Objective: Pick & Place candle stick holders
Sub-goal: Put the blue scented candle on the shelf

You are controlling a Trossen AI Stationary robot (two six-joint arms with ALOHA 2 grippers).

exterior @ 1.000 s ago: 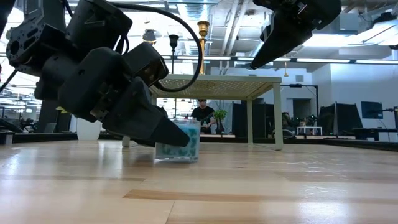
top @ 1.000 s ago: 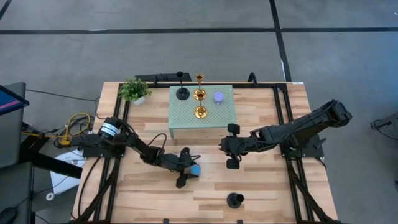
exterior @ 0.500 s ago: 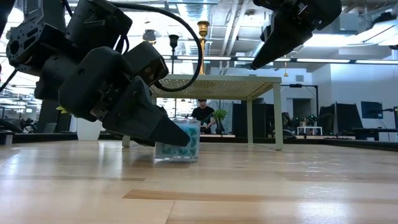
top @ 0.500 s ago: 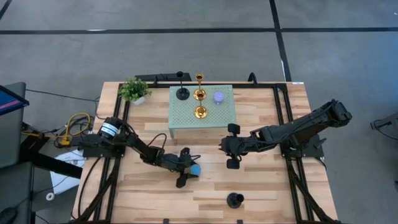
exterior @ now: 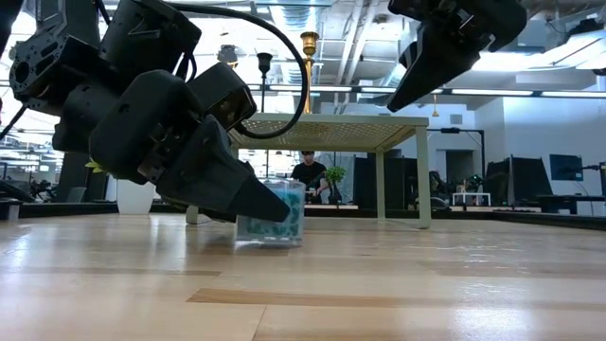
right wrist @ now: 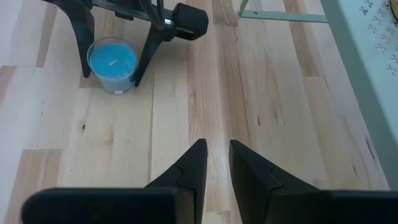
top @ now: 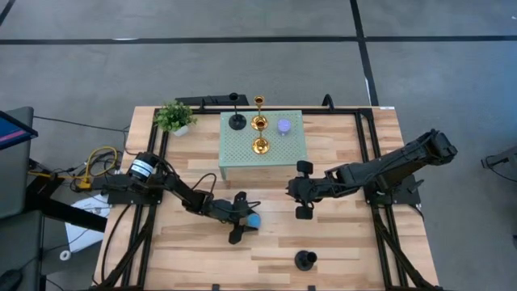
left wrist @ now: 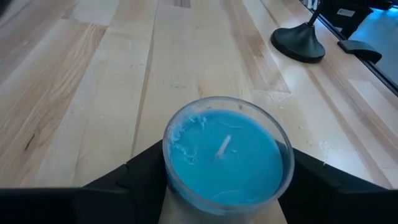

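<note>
Blue holder: stubby glass holder (top: 254,219) with blue wax, standing on the bare worktop (top: 347,242) left of centre, toward the near edge.
Left pincer: (top: 245,218) low on the worktop, one finger (right wrist: 78,25) on each side of the blue holder; fingers at or very near the glass, holder not lifted.
Step in hand: judged to be the grasp of the blue holder, before any lift.
Next move: likely a firm squeeze, a straight lift high enough to clear the stand's rim, then carriage toward the far edge.
Mint-green stand: (top: 242,158) at the far-middle of the worktop; carries two gold holders (top: 259,134), a lilac holder (top: 284,126) and a black stemmed holder (top: 236,118); free space lies along its near side.
Second black holder: (top: 304,259) alone by the near edge, right of centre, well apart from the rest.
Right pincer: (top: 303,189) raised just off the stand's near-right corner, fingers almost together, holding nothing.
In the way: the right arm and the stand's near rim border the route.
Potted plant: (top: 175,116) far-left corner, clear of the route.
</note>
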